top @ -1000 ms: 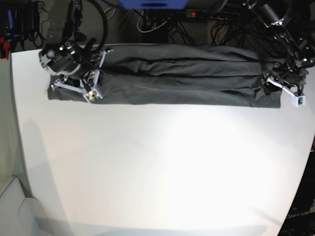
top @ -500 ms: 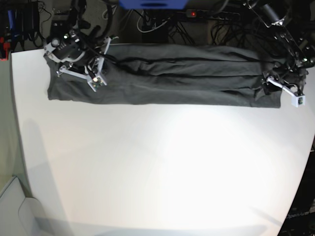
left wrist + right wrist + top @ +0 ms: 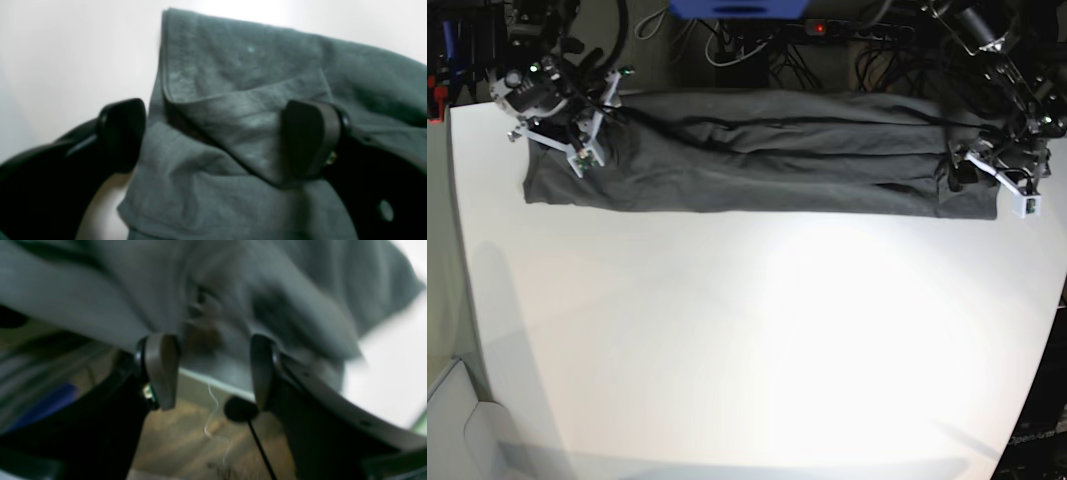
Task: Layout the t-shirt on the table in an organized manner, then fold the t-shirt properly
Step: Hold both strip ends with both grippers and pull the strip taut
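**Shirt folded into a long band at the far edge**

The near worktop [image 3: 757, 340] lies bare white. Beyond it the t-shirt [image 3: 767, 150] stretches along the far edge as a narrow strip. The left gripper [image 3: 213, 140] has its jaws spread over one end's folded corner; the right gripper [image 3: 210, 370], jaws spread, hangs at the other end.

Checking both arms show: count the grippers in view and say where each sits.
2. The left gripper is open at the t-shirt's end on the base view's right; the right gripper is open at the opposite end, near the table's far edge.
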Controlling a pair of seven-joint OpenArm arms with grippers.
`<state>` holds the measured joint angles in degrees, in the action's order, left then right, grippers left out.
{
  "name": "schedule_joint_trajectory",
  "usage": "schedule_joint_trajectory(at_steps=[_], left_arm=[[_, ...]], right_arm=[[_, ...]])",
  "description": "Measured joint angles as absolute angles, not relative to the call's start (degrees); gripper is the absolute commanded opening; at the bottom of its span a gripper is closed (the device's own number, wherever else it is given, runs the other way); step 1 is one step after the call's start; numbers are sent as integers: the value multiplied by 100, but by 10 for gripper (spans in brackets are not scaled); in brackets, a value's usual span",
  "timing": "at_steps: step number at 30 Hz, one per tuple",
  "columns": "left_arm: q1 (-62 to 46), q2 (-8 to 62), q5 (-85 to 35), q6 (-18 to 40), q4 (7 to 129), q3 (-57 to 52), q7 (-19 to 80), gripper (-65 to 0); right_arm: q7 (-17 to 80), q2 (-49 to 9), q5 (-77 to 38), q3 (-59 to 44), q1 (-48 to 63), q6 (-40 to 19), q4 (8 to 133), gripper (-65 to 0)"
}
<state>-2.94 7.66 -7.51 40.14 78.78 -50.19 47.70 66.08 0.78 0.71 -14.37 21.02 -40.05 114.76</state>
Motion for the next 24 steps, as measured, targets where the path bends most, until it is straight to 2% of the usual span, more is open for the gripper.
schedule_joint_trajectory(at_steps=[9,13,19,24], left_arm=[[-285,764,-749,4014,7878,-5022,4772,0],[-285,764,-755,4014,7881,-5022,4772,0],[-346,672,-661,3994,8289,-5030,5076,0],[-296,670,-668,3992,8545,-5026,5422,0]], right_arm=[[6611,82,45,-2689,2021,-4005,11474,-302],[6637,113,56,-2759,1837,-4005,11476,-302],[7548,132,43,-2727,1234,-4005,11478,-302],[7568,193,-3,-2722,832,-4005,11467,-302]])
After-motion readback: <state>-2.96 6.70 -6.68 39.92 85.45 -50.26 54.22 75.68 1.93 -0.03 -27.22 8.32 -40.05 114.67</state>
